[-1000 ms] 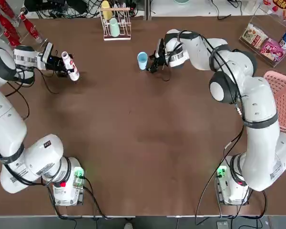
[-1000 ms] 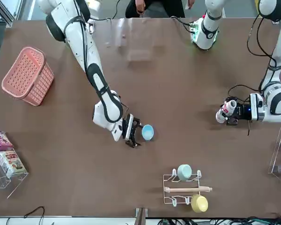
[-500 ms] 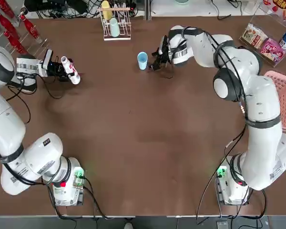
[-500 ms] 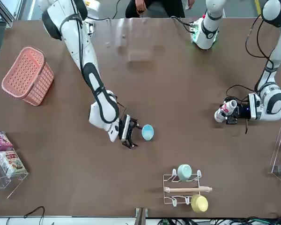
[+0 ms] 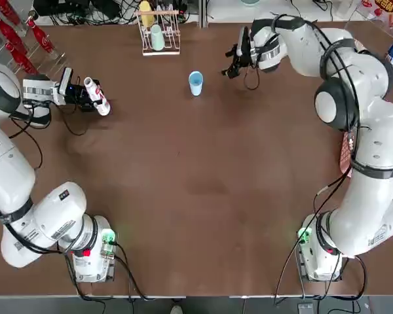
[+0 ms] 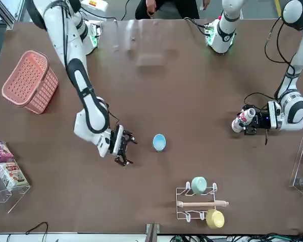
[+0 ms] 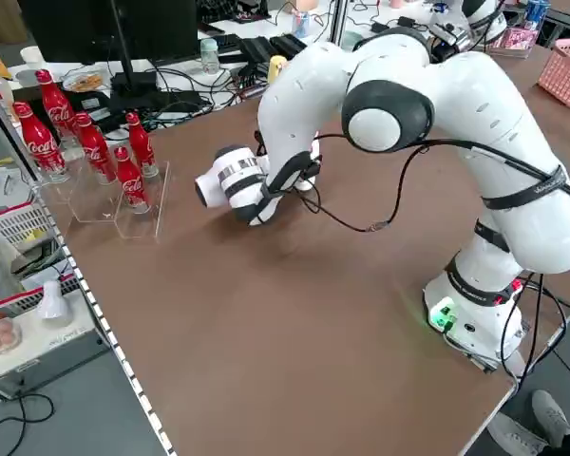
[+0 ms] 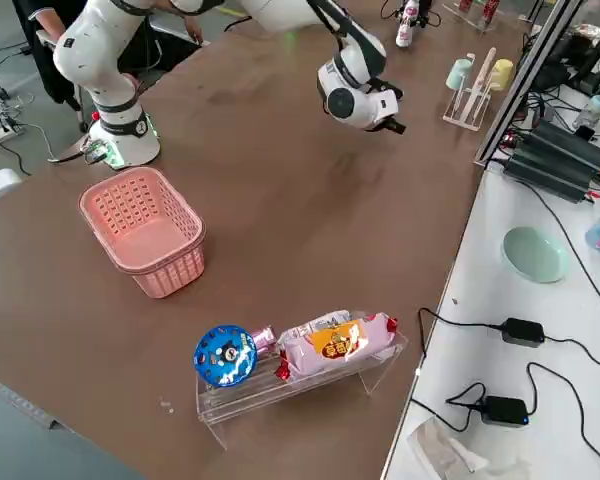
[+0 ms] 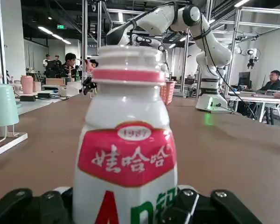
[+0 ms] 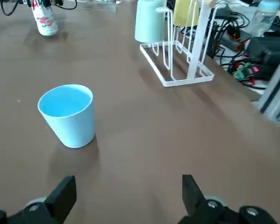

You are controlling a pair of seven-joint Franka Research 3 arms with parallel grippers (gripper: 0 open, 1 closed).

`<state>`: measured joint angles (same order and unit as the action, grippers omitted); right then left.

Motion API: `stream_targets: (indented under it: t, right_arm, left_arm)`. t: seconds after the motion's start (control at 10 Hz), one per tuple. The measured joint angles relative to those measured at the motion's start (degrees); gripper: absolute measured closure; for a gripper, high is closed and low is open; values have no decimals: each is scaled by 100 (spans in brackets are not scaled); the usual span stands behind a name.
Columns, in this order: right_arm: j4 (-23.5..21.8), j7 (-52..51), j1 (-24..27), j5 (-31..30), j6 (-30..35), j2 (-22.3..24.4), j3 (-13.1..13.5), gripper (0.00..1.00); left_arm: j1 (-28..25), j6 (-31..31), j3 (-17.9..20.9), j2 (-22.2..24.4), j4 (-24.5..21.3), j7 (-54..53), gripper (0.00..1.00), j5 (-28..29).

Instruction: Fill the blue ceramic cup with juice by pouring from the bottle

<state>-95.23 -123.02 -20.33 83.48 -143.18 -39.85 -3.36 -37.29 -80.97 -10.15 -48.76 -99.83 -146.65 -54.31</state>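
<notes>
Left hand (image 5: 92, 97) has the bottle (image 5: 99, 100) gripped, well left of the blue cup (image 5: 196, 84). Cup's upright on the table (image 5: 183, 196); pour needs a rightward carry. Right hand (image 10: 129, 198) is wide and empty, nearer, just right of cup.

Top cam overhead, looks down — front cam faces robot.

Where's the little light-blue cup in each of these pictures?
Top view: the blue cup, upper middle.
Front view: just right of centre.
Left side view: I can't find it.
Right side view: not seen.
Left wrist view: not seen.
Right wrist view: left of centre, standing upright.
Shared landmark: the white rack, in the top, front, right side and both wrist views.
</notes>
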Motion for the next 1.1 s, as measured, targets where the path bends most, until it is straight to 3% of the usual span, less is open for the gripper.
stream_targets:
  t: [0.2, 0.4, 0.5, 0.7, 1.1]
  right_arm:
    - [-112, 163, 184, -767, -107, 231, 18, 0]
    - [-137, 1142, 316, -1950, -120, 375, 32, 0]
    - [-138, 1791, 377, -2516, -125, 465, 35, 0]
    - [-136, 3320, 468, -3631, -138, 648, 37, 0]
    - [-80, 6626, 664, -5696, -151, 905, -104, 0]
  left_arm:
    - [-1, -1, 0, -109, 56, -14, 46, 8]
    - [-2, -1, 0, -137, 97, -17, 40, 8]
    - [-2, 3, 0, -137, 118, -18, 30, 8]
    - [-1, 10, -5, -137, 151, -18, 1, 8]
    - [-64, 10, 1, -136, 269, -19, 0, 269]
